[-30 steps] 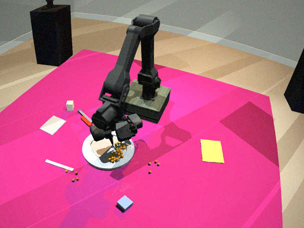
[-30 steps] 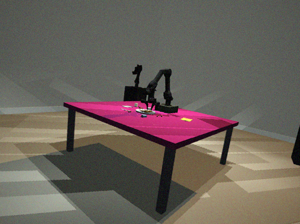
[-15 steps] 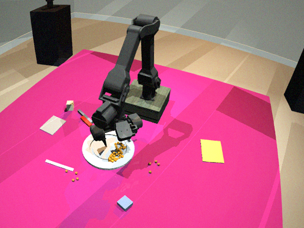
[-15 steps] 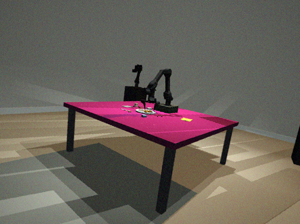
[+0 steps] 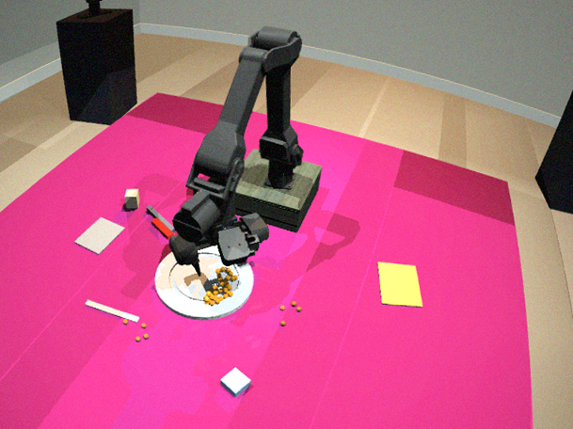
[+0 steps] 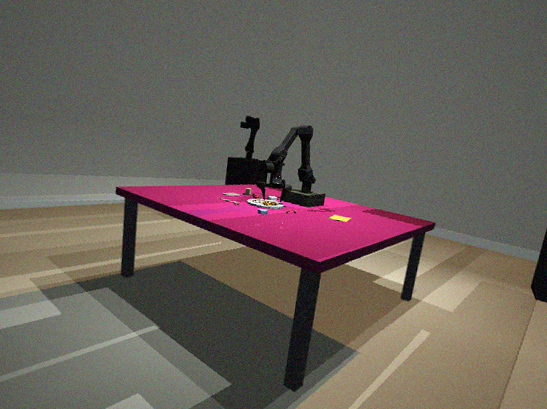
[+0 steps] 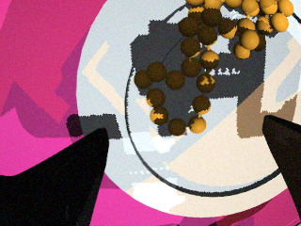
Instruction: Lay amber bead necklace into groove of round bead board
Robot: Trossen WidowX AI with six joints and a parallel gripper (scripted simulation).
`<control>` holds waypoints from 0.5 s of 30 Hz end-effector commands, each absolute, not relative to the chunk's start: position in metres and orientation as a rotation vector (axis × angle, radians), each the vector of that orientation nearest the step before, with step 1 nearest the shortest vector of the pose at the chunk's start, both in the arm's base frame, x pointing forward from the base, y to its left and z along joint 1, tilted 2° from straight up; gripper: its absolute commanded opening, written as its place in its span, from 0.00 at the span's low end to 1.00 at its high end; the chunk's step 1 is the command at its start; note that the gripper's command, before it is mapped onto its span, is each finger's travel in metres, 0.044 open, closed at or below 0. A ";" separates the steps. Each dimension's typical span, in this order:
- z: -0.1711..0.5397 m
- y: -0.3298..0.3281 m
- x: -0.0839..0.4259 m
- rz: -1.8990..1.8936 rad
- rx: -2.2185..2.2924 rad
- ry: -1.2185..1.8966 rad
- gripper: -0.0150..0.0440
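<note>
The round white bead board (image 5: 166,287) (image 6: 252,202) (image 7: 115,61) lies flat, with a thin dark groove ring. The amber bead necklace (image 5: 208,298) (image 7: 190,67) lies bunched on it, in a folded clump on the right side in the top view. In the wrist view a narrow loop of beads reaches down inside the ring, and the rest is a cluster at the top, partly cut off. Most visible beads are off the groove line. My gripper (image 5: 224,270) (image 7: 188,130) is open and empty above the board, its fingertips wide apart on either side of the loop.
Loose amber beads lie left (image 5: 143,325) and right (image 5: 293,303) of the board. Around it are a white bar (image 5: 112,311), a red-and-grey tool (image 5: 162,227), a pale square (image 5: 100,235), a small block (image 5: 132,199), a light block (image 5: 235,380) and a yellow square (image 5: 400,284).
</note>
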State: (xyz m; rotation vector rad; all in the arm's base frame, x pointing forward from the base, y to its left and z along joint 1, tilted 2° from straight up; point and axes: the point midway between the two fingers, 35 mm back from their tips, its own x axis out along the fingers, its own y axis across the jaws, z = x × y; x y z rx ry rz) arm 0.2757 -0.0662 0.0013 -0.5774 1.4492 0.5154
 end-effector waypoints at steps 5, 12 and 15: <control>0.017 -0.057 0.273 0.713 -0.785 1.391 0.82; 0.033 -0.049 0.270 0.905 -0.986 1.313 0.51; 0.033 -0.049 0.270 0.905 -0.986 1.313 0.46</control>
